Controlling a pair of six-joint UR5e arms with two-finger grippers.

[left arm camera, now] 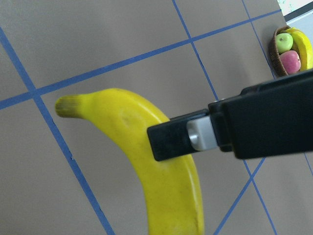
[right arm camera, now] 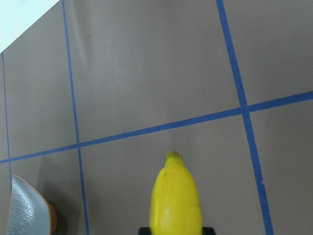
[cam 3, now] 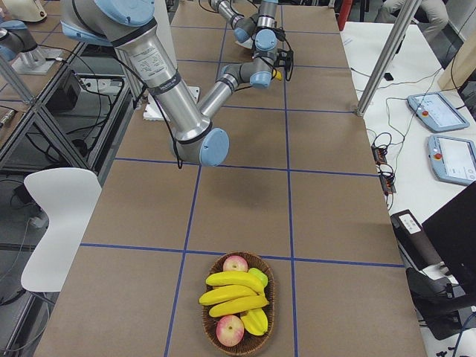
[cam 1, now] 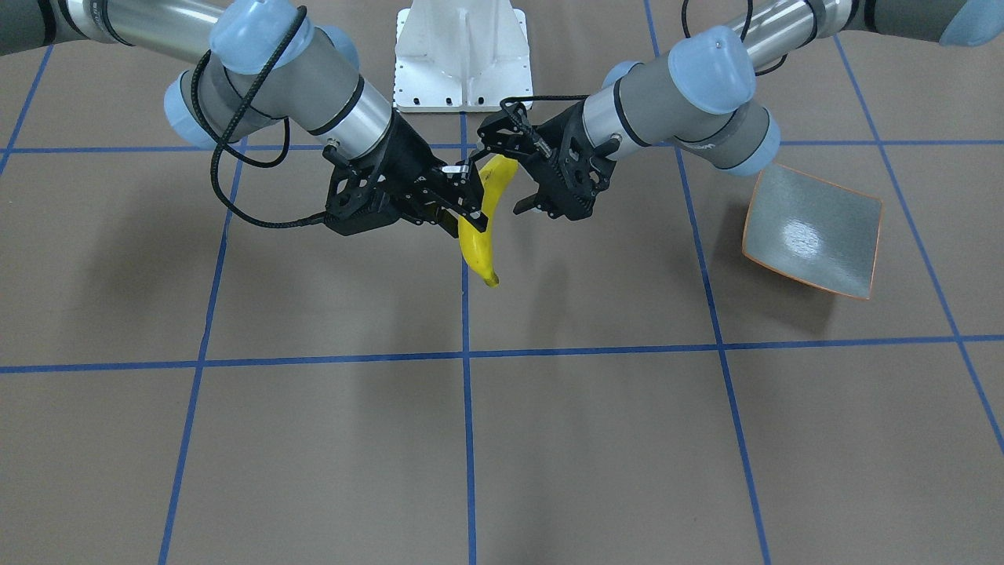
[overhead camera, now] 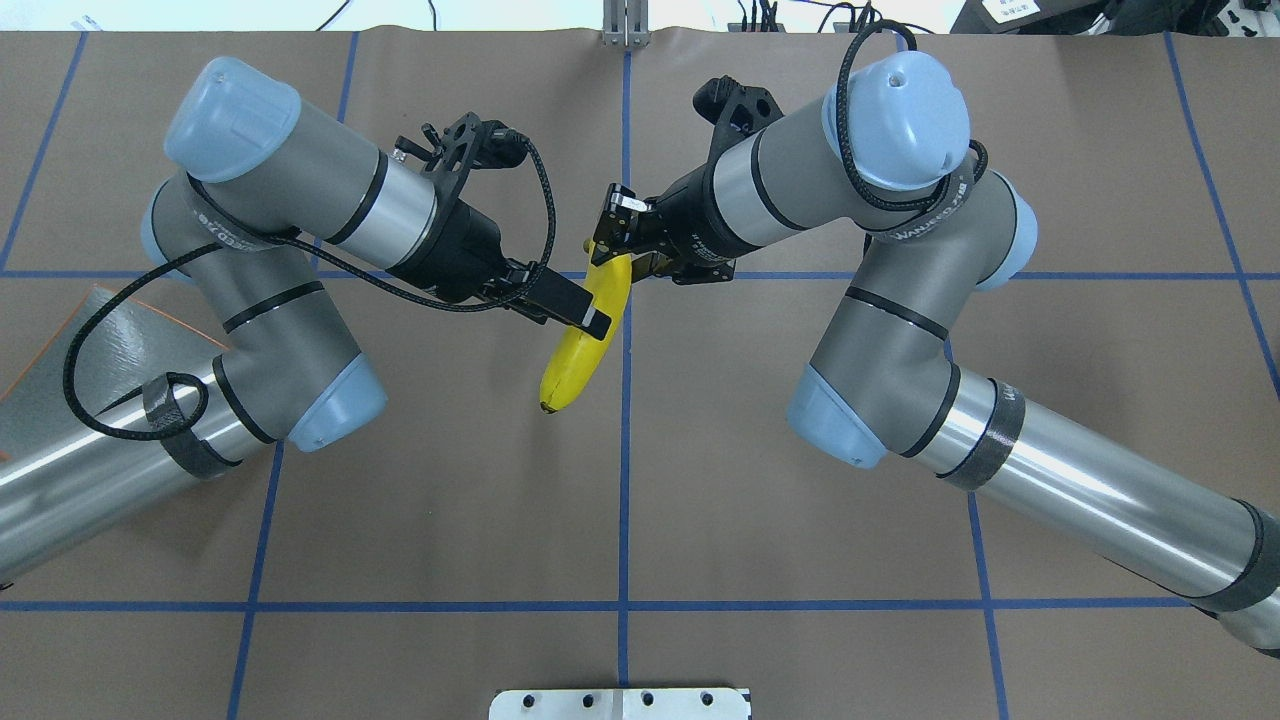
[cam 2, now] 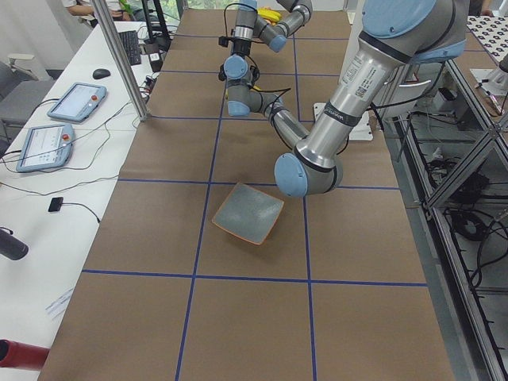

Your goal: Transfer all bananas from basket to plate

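Right gripper (overhead camera: 612,235), reaching in from 3 o'clock overhead, clamps the banana (overhead camera: 572,365), which hangs above the table (overhead camera: 760,500). Left gripper (overhead camera: 578,314), from 9 o'clock, jaws spread. Plate (cam 1: 816,227) lies at 9 o'clock.

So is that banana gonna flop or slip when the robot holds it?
Probably stiff: the banana holds its curve hanging from the right gripper. Its smooth skin looks slippery, so it might swivel or slide in that narrow pinch.

Bright, even overhead light, soft shadows, glare on the plate (cam 1: 812,231).
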